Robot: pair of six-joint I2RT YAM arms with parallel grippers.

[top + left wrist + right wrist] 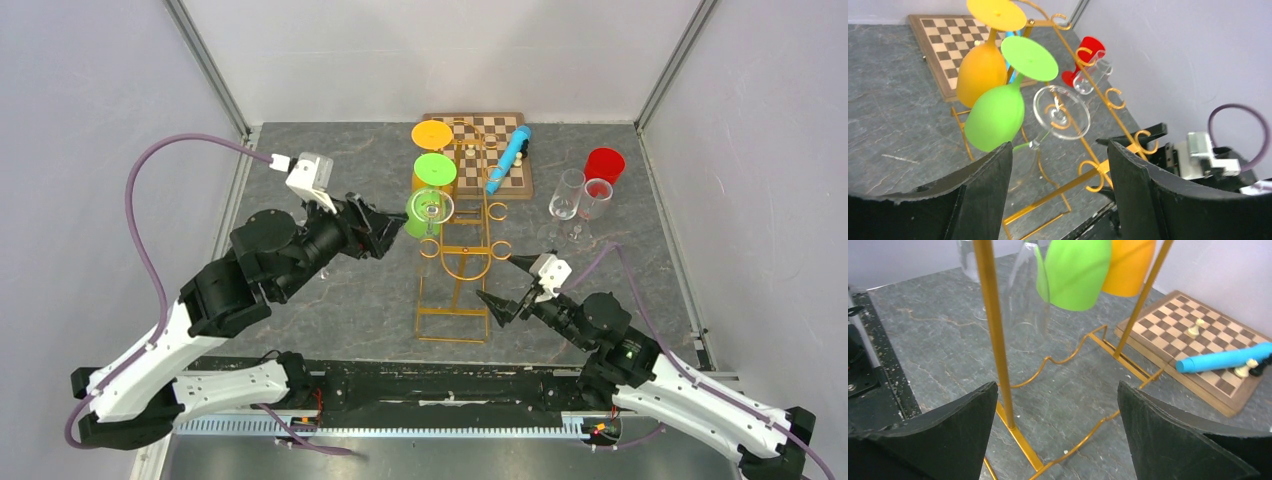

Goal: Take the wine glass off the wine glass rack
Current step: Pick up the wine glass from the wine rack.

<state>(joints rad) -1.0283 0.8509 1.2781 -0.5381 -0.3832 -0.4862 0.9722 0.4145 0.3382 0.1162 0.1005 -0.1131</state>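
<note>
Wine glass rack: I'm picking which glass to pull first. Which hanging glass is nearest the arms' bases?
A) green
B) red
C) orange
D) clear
D: in the top view the clear glass hangs on the wine glass rack nearer the bases than the green glass and orange glass.

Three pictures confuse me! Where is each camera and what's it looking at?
Top external: above and behind, looking down on the table; left arm and right arm show.
Left wrist: faces the wine glass rack's hanging glasses; open left gripper shows.
Right wrist: low, faces the rack's post and chessboard; open right gripper shows.
Shared: the green glass.
</note>
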